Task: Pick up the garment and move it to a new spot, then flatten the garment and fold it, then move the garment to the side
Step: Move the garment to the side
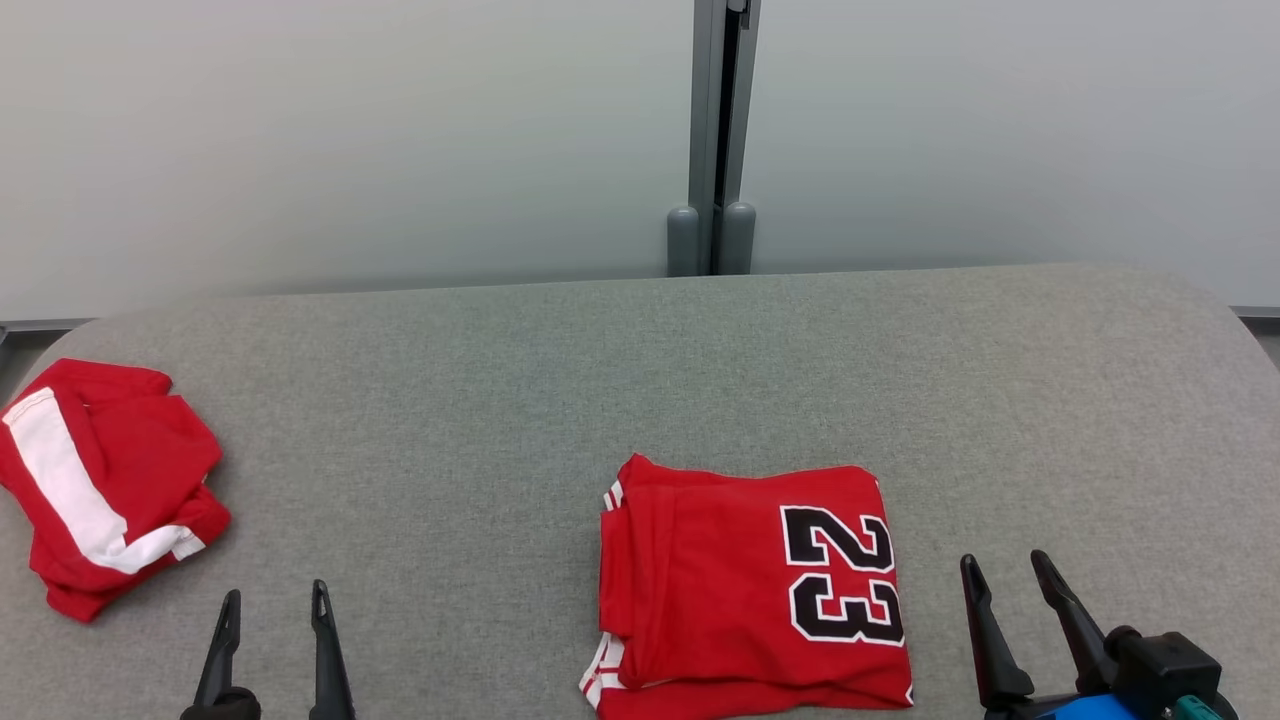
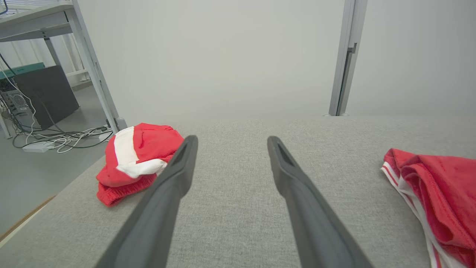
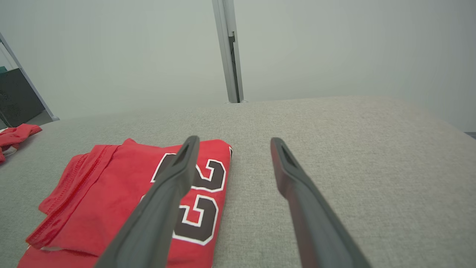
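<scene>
Both wide & empty: left tool (image 1: pixel 276 590) & right tool (image 1: pixel 1002 556) should pinch every layer of jersey (image 1: pixel 740 590), slide aside flat.

1. This looks like a lab or test room, not a home.
2. Bare pale wall panels (image 1: pixel 300 150) meet at a metal post (image 1: pixel 715 130).
3. The work table (image 1: pixel 500 380) is covered in plain grey fabric.
4. Beside it stand a metal-framed bench (image 2: pixel 89 67) and a dark box (image 2: pixel 44 93). Loose cables (image 2: pixel 63 137) and a power strip (image 2: pixel 35 147) lie on the grey floor (image 2: pixel 33 178).
</scene>
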You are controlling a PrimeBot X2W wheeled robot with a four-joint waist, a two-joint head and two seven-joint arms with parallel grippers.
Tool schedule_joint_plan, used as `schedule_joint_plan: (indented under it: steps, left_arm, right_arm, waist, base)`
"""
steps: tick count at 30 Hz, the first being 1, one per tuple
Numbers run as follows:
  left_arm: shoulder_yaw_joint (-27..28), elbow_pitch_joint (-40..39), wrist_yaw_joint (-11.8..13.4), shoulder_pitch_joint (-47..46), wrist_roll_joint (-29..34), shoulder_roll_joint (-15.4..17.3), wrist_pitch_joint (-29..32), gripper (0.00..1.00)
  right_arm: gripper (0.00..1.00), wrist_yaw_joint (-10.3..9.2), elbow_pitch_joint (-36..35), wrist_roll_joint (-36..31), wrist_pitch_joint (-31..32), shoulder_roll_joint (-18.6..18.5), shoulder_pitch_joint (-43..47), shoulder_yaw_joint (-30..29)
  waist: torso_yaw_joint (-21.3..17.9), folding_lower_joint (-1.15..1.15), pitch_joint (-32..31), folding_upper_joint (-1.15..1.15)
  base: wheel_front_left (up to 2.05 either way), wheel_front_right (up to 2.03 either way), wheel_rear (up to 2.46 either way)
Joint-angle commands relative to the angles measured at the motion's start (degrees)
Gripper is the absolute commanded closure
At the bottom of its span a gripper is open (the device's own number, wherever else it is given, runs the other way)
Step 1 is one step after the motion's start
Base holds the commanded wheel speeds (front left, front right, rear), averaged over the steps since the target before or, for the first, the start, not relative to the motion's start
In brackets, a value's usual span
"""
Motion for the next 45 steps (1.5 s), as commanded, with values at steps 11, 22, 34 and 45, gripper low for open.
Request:
schedule_joint_plan:
  steps: [11, 22, 34, 45]
  left_arm:
    - [-0.86, 1.39, -1.88, -0.64, -1.45, 1.08, -0.15, 0.00]
    - [-0.92, 2.56, -2.80, -1.83, -2.82, 2.26, 0.02, 0.00]
    - [-1.15, 3.41, -2.09, -2.27, -3.47, 2.56, -0.06, 0.00]
    - [-0.74, 2.83, -1.20, -1.91, -4.22, 2.74, -0.12, 0.00]
  right_arm:
    - [0.00, 0.01, -0.39, -1.75, 0.93, 0.38, 2.05, -0.35]
    - [0.00, 0.01, -0.92, -1.61, 2.40, 0.37, 2.26, 0.22]
    - [0.00, 0.01, -0.42, -1.32, 3.10, 0.28, 2.26, 0.66]
    - [0.00, 0.01, 0.43, -0.36, 3.99, -0.15, 0.07, 1.83]
  waist:
    - [0.30, 0.01, -1.11, 0.00]
    - [0.64, 0.01, -1.12, 0.00]
    - [0.87, 0.01, -1.26, 0.00]
    - [0.32, 0.01, -1.01, 0.00]
  base:
    - [0.00, 0.00, 0.00]
    - [0.00, 0.00, 0.00]
    - [0.00, 0.00, 0.00]
    - [0.00, 0.00, 0.00]
